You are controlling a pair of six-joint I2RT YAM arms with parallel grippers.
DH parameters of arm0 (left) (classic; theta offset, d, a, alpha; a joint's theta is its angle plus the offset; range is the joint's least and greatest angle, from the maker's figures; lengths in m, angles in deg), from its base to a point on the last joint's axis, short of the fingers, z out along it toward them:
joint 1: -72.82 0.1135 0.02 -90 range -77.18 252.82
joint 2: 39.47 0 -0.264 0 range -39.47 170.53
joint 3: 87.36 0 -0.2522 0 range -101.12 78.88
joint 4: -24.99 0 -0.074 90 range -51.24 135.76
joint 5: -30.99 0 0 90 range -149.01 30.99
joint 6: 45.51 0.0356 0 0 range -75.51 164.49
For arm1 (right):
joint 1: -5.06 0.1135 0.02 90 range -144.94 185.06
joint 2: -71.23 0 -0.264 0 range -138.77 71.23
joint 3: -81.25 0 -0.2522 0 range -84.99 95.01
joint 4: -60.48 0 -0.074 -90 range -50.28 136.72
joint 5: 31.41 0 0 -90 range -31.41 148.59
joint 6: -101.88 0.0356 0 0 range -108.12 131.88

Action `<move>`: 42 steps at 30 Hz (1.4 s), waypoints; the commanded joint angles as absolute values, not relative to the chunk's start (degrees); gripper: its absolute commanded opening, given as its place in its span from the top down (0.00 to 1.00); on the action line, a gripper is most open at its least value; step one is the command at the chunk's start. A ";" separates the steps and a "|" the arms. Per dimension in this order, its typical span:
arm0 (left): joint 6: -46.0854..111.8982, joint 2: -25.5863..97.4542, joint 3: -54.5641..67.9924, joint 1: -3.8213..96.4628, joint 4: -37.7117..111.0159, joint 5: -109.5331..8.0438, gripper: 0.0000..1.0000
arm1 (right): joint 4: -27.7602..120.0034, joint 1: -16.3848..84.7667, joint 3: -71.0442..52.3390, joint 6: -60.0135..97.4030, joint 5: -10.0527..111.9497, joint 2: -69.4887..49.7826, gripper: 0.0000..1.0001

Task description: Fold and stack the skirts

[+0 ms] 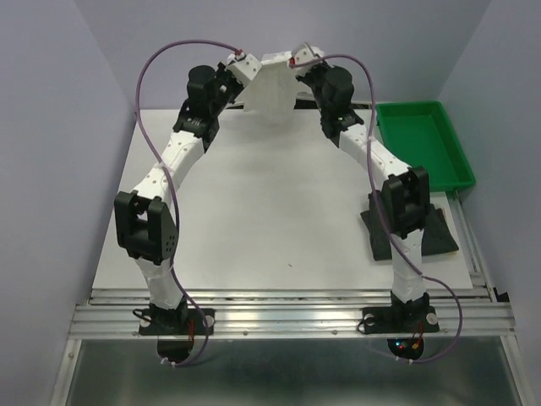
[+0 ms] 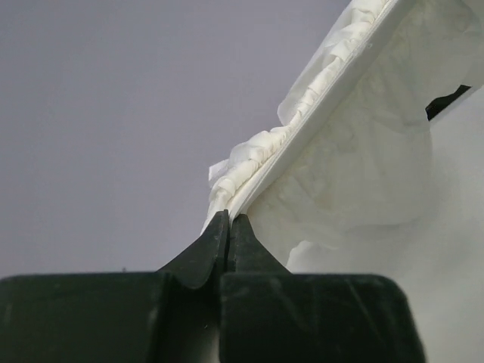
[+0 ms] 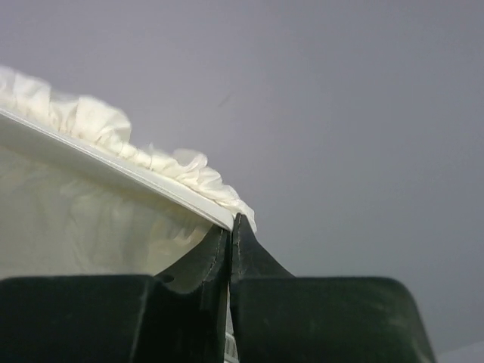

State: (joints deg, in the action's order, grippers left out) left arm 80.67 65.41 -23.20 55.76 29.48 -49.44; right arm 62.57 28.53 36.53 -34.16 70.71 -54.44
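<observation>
The white crinkly skirt (image 1: 272, 89) hangs spread between my two grippers, lifted above the far edge of the table. My left gripper (image 1: 245, 63) is shut on one end of its waistband (image 2: 229, 217). My right gripper (image 1: 297, 59) is shut on the other end (image 3: 233, 221). The white cloth fills the right of the left wrist view (image 2: 363, 151) and the left of the right wrist view (image 3: 76, 204). The dark charcoal skirt (image 1: 439, 233) lies flat on the table at the right, partly behind my right arm. The yellow floral skirt is out of view.
A green plastic tray (image 1: 423, 139) sits at the far right of the white table (image 1: 279, 211). Grey walls close in the left, back and right. A metal rail (image 1: 287, 309) runs along the near edge by the arm bases.
</observation>
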 commanded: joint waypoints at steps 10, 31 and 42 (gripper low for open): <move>112.32 60.90 24.69 52.78 -1.21 -58.39 1.00 | 125.71 30.19 -32.01 -60.79 65.02 -52.17 0.99; 105.22 31.12 50.91 46.64 22.05 -53.03 1.00 | 95.18 43.46 -53.53 -54.22 65.36 -24.15 0.98; 102.41 17.33 57.53 38.73 35.12 -49.35 0.62 | 64.77 53.75 -58.44 -51.49 61.67 -5.25 0.42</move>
State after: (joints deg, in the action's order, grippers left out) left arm 104.34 22.61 57.30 40.50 28.23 -51.72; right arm 77.37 50.58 -56.26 -53.22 61.81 -11.16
